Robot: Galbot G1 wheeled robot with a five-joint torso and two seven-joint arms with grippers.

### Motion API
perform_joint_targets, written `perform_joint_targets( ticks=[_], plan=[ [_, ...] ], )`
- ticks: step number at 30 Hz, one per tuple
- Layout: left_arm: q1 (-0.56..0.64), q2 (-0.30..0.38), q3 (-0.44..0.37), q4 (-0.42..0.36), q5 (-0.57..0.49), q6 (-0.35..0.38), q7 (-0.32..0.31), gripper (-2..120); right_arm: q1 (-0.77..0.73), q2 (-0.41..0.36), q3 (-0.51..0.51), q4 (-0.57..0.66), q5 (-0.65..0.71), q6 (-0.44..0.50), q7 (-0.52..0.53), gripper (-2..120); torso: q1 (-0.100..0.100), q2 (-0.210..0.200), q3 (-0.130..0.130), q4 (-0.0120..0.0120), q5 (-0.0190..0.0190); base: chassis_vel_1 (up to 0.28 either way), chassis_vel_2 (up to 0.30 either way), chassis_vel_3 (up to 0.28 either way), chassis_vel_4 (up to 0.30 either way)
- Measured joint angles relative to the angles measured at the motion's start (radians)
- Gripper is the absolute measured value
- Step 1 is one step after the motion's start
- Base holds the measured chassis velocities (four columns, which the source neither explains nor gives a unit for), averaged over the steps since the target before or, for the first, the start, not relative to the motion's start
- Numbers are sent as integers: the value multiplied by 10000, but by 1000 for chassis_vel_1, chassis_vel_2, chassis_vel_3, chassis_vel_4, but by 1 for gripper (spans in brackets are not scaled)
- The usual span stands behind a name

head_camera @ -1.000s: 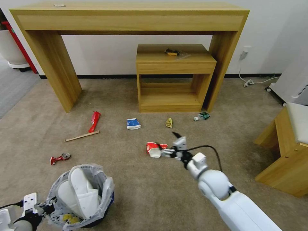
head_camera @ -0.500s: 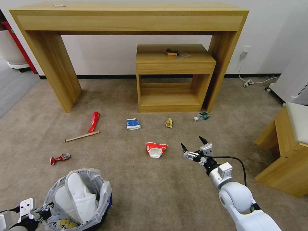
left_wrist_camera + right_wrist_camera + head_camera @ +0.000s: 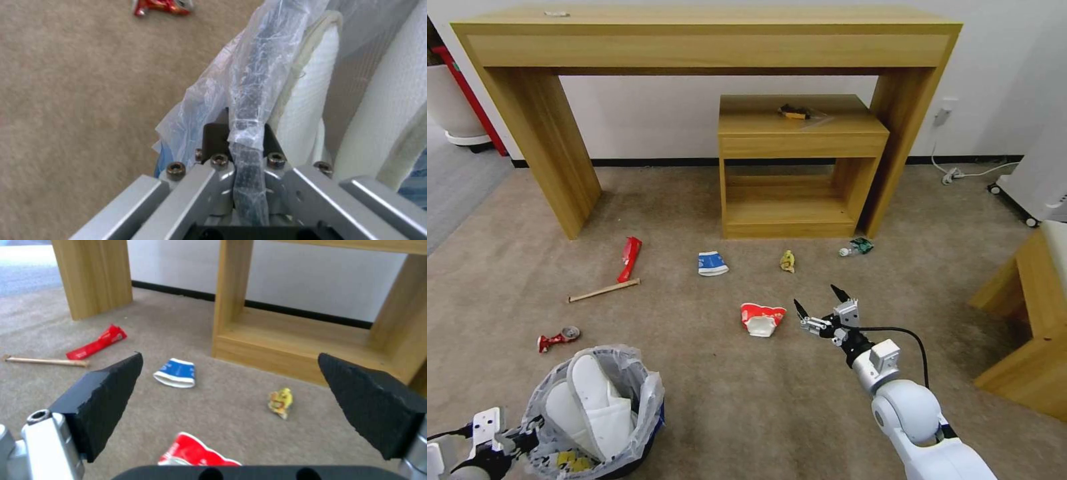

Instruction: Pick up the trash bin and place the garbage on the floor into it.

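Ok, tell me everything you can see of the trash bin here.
The trash bin is a small round black bin lined with a crinkled clear bag that spills over its rim, with a blue patch at one side. It stands upright near the carpet on the robot's left. White slippers stick up out of it, with yellow scraps beside them. The left gripper is shut on the bagged rim.

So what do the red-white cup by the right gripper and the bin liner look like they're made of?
The red-white cup looks like thin coated paper: flattened, creased, matte white inside. The liner of the trash bin looks like thin clear plastic film: crinkled, glossy, see-through where the left gripper pinches the rim.
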Motion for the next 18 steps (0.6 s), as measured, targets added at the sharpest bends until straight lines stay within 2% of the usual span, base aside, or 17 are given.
perform_joint_targets(
  ticks=[6, 18],
  plan=[
    [43, 21, -10, -10, -12, -1, 3, 0, -75, 10, -11, 12, -92, 15, -2, 100, 0, 0, 1, -3, 0, 172, 248, -188, -267],
    [75, -3, -2, -28, -12, -2, 19, 0, -21, 46, -157, 28, -164, 19, 62, 100, -2, 0, -1, 0, -1, 271, 257, -263, -253]
  ],
)
